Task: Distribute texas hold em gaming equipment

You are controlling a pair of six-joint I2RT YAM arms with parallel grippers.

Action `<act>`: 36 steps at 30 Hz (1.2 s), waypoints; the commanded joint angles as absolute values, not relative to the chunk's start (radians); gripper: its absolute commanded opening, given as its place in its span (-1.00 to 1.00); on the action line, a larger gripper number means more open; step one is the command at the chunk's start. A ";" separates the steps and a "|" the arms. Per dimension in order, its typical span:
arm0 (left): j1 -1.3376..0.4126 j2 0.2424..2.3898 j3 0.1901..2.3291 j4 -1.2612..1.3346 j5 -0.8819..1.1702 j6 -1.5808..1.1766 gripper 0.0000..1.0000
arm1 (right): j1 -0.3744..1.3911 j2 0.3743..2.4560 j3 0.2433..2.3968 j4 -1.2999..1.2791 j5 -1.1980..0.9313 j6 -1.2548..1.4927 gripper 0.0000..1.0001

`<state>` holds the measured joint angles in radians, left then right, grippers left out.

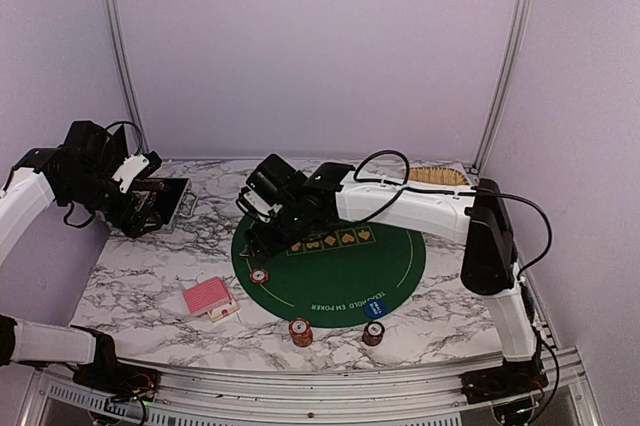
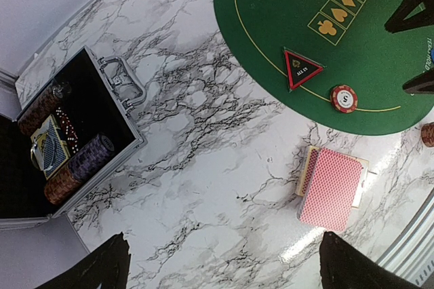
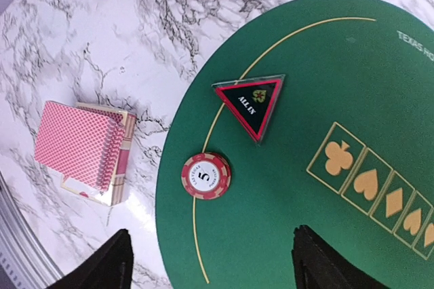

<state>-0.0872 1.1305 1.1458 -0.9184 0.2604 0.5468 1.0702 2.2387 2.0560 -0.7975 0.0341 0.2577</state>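
A red-and-white poker chip (image 3: 205,175) lies flat near the left edge of the green felt mat (image 3: 325,221). Beside it is a black triangular "ALL IN" marker (image 3: 252,102). My right gripper (image 3: 210,262) hovers open just above the mat, the chip a little ahead of its fingers and nothing between them. A deck of pink-backed playing cards (image 1: 208,298) rests on the marble left of the mat. Two short chip stacks (image 1: 300,331) (image 1: 373,333) stand at the front, and a blue disc (image 1: 375,308) sits on the mat's near rim. My left gripper (image 2: 227,265) hangs open and empty over bare marble.
The open black-and-silver case (image 2: 74,140) at the left holds more chips and a card box. A tan woven tray (image 1: 437,177) sits at the back right. The right arm stretches across the mat's far side.
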 commanded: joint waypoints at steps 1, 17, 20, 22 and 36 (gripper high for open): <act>-0.091 1.126 1.179 -0.951 0.261 0.550 0.98 | 1.138 2.099 1.918 -0.811 0.076 0.254 0.74; -0.091 1.118 1.130 -0.950 0.294 0.537 0.98 | 1.225 1.881 1.531 -0.746 -0.075 0.344 0.98; -0.090 1.113 1.117 -0.949 0.293 0.535 0.98 | 1.231 1.898 1.532 -0.749 -0.084 0.339 0.98; -0.091 1.113 1.110 -0.949 0.292 0.534 0.98 | 1.234 1.909 1.534 -0.752 -0.088 0.334 0.98; -0.091 1.114 1.107 -0.949 0.295 0.528 0.98 | 1.262 1.970 1.545 -0.785 -0.028 0.320 0.76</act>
